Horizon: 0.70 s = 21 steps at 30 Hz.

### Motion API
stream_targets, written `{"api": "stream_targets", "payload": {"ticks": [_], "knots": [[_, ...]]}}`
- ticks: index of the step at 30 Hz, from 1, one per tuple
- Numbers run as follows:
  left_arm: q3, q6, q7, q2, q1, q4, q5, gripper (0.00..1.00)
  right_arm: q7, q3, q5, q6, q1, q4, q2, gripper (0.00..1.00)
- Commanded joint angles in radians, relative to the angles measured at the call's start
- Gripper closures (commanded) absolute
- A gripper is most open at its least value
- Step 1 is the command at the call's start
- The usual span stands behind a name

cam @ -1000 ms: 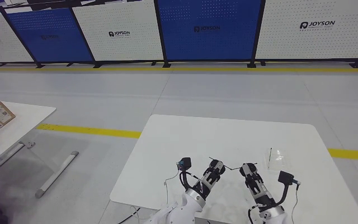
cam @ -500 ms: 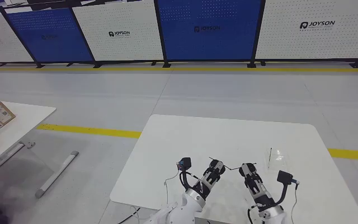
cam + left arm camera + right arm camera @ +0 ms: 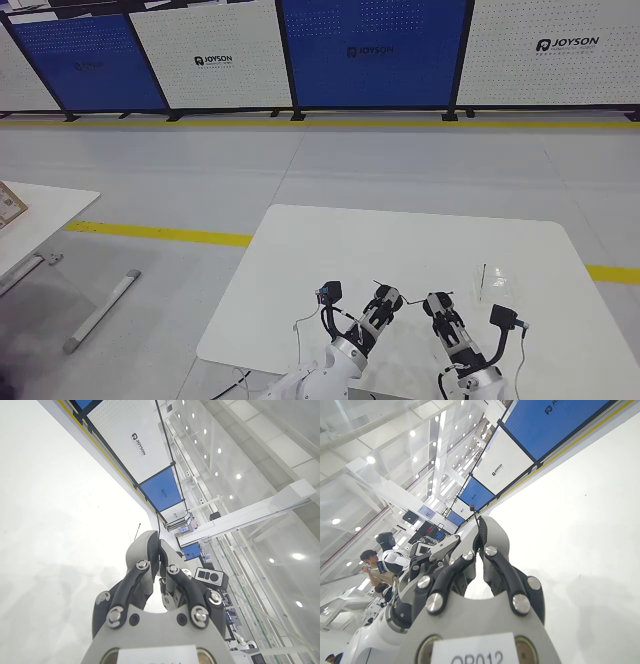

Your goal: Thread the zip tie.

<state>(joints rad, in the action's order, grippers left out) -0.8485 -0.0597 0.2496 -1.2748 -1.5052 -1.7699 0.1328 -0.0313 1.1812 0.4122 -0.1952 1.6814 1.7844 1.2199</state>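
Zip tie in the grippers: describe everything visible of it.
The zip tie is thin, black and plastic-looking. The right gripper is shut on it just behind its small square head, which sticks out past the fingertips with nothing through it. The left gripper pinches a narrow black strip, seemingly its tail. It is held above the white table.

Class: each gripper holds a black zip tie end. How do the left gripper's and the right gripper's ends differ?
The left gripper pinches a thin black strap end that looks plain; the right gripper holds a black strap end with a small square head. The left gripper's end runs nearly straight out of its jaws; the right gripper's leans to one side. Both jaws are shut on strap.
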Motion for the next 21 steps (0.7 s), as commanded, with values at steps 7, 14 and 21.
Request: {"api": "stream_targets", "payload": {"ticks": [7,14,21], "knots": [[0.000,0.000,0.000,0.000,0.000,0.000,0.000,1.00,-0.003,0.002,-0.013,0.002,-0.001,0.000,0.001,1.00],[0.001,0.025,0.014,-0.011,0.003,0.015,-0.048,1.00,-0.037,0.009,-0.073,-0.004,-0.002,-0.014,0.008,1.00],[-0.002,0.058,0.024,-0.018,-0.003,0.019,-0.081,1.00,-0.045,0.007,-0.102,-0.008,-0.008,-0.032,0.014,1.00]]}}
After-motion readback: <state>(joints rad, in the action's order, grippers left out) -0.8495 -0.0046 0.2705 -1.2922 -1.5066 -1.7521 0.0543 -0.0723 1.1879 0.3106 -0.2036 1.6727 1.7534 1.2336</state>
